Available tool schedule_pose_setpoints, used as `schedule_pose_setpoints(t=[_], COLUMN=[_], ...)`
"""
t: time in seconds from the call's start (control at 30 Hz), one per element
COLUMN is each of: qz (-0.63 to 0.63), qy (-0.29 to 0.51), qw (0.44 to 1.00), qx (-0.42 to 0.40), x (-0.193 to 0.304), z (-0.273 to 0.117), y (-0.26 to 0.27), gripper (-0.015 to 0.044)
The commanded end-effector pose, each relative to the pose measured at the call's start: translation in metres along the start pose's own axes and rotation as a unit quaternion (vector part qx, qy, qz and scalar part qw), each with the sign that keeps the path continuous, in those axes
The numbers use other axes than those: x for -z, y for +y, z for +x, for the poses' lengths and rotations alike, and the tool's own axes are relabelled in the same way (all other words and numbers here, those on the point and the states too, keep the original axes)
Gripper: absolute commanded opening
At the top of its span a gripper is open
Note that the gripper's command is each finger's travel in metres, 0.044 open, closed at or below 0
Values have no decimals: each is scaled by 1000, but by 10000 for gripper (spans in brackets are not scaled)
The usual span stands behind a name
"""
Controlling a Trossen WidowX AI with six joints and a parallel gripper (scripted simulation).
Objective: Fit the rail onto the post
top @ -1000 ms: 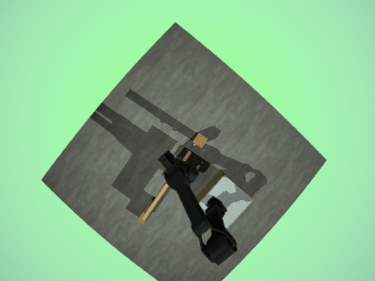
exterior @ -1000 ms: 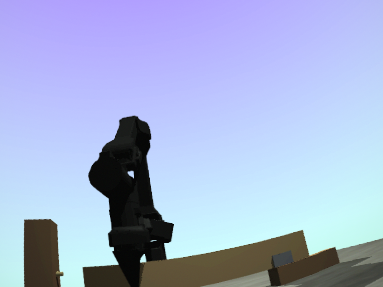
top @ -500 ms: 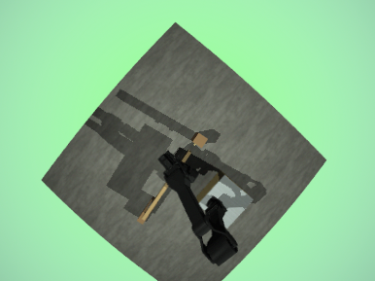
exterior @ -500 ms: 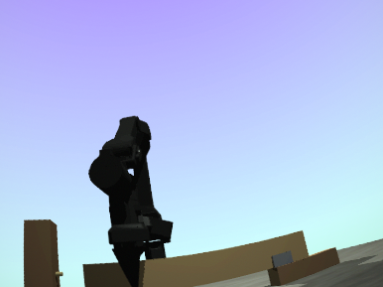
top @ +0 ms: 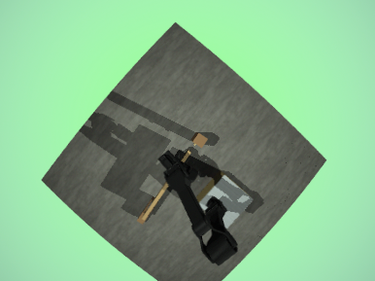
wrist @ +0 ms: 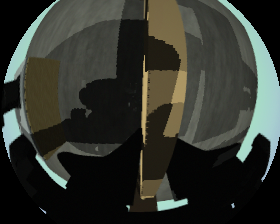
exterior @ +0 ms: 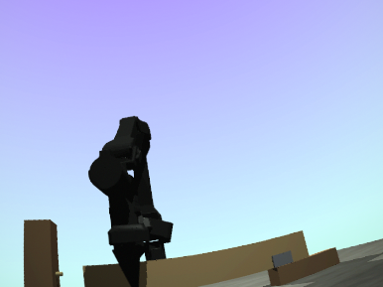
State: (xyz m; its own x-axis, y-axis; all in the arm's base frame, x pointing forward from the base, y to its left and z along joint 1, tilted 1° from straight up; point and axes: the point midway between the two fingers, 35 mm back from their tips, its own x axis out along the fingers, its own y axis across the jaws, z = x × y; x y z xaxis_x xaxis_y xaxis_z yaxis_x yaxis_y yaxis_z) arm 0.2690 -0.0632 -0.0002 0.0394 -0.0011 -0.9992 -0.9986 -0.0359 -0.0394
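The wooden rail (top: 155, 201) (exterior: 208, 267) (wrist: 162, 87) runs from the low brown footboard block (exterior: 303, 267) toward the post (top: 200, 140) (exterior: 40, 252). Its far end stands at the grey bracket (exterior: 283, 259); the bracket hides how deep it sits. One peg (exterior: 59, 274) shows on the post, with a gap between it and the rail's near end. The second peg and the rail's holes cannot be made out. My gripper (top: 179, 166) (exterior: 143, 269) (wrist: 149, 131) is shut on the rail close to its near end. The rail's bottom edge there is out of view, so its height above the table is unclear.
A pale grey panel (top: 233, 200) with a wooden side lies beside the arm in the top view. A wooden board (wrist: 43, 92) shows at the left of the wrist view. Broad arm shadows cross the table (top: 194, 82).
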Motion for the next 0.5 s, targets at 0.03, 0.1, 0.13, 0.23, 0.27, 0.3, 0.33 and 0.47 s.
schedule_pose_setpoints(t=[0.03, 0.1, 0.13, 0.23, 0.27, 0.3, 0.33, 0.47], qz=[1, 1, 1, 1, 1, 1, 1, 1], qy=[0, 0, 0, 0, 0, 0, 0, 0], qw=[1000, 1000, 1000, 1000, 1000, 1000, 1000, 1000], qx=[2, 1, 1, 1, 1, 1, 1, 1], x=[0, 0, 0, 0, 0, 0, 0, 0], z=[-2, -3, -4, -4, -4, -4, -4, -3], y=[0, 1, 1, 1, 1, 1, 1, 1], gripper=[0, 0, 0, 0, 0, 0, 0, 0])
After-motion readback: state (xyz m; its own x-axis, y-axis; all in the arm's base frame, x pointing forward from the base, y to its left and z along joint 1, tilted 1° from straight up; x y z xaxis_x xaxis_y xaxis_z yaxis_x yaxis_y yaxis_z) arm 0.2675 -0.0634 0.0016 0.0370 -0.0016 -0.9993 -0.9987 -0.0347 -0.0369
